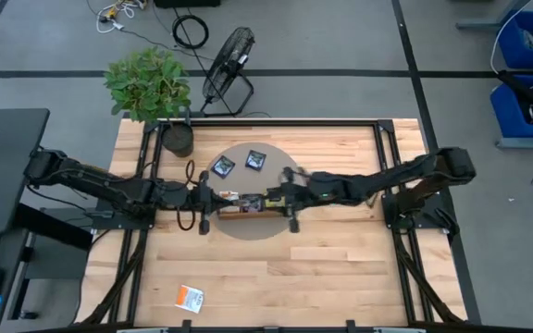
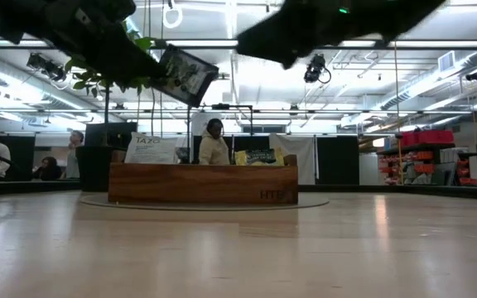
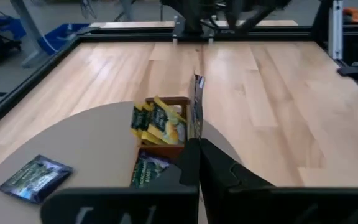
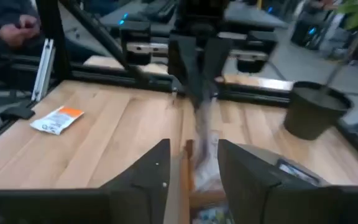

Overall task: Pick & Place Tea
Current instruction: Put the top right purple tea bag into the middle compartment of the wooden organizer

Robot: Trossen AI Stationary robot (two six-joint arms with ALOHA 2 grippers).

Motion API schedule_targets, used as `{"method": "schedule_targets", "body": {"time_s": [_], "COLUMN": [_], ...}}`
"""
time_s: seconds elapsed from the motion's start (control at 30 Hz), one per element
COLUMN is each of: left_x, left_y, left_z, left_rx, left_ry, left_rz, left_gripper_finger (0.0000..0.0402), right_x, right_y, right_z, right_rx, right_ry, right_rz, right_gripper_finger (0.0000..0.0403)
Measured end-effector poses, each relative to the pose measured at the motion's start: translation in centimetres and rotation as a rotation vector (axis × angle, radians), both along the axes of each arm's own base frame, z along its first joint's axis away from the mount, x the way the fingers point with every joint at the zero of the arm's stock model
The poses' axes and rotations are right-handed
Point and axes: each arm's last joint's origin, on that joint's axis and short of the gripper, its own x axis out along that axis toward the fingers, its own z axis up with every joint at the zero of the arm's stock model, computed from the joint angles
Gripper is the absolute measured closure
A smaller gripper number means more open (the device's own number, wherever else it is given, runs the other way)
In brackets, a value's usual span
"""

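- The left gripper (image 3: 194, 155) hangs over the left end of the wooden tray (image 2: 203, 184); its jaws are pressed together on a dark navy sachet (image 2: 187, 74), held on edge above the tray.
- The right gripper (image 4: 191, 163) hovers over the tray's other end, jaws apart and empty.
- Yellow-green sachets (image 3: 155, 122) stand in one compartment. Two navy sachets (image 1: 237, 163) lie on the round mat (image 1: 285, 160) behind the tray, and an orange-and-white sachet (image 1: 191, 297) lies well apart, near the front of the worktop (image 1: 340, 277).
- Risk: the thin pinch could let the sachet twist or slip, so it may catch the tray's wall or fall into the wrong compartment. The two grippers are close together and could touch.
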Motion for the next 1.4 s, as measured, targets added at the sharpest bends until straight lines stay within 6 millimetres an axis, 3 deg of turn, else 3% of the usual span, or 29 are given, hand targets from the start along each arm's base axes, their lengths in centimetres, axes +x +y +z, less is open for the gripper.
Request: {"method": "schedule_targets", "body": {"time_s": [0.23,0.4,0.63,0.8,1.07,1.4], "left_x": [0.6,1.2,4.1,6.9,9.7,12.6], "left_y": [1.2,2.5,4.3,5.4,7.6,8.2], "left_z": [2.2,3.1,2.2,3.0,3.4,1.9], "left_rx": [-0.026,-0.069,-0.126,-0.150,-0.153,-0.193], "left_ry": [0.100,0.124,0.321,0.452,0.642,0.808], "left_rz": [-0.035,-0.034,-0.028,-0.084,-0.070,-0.158], "left_gripper_finger": [0.0401,0.0401,0.0401,0.0401,0.0401,0.0401], "right_x": [-5.0,-6.7,-7.1,-7.1,-7.1,-7.1], "right_y": [-0.8,-1.0,-1.1,-1.1,-1.1,-1.1], "right_z": [-2.3,-3.5,-4.4,-4.6,-4.8,-4.9], "right_rx": [0.032,0.067,0.070,0.066,0.063,0.067], "right_ry": [-0.195,-0.179,-0.114,-0.089,-0.068,-0.054], "right_rz": [-0.133,-0.163,-0.174,-0.175,-0.176,-0.178], "right_gripper_finger": [0.0252,0.0252,0.0252,0.0252,0.0252,0.0253]}}
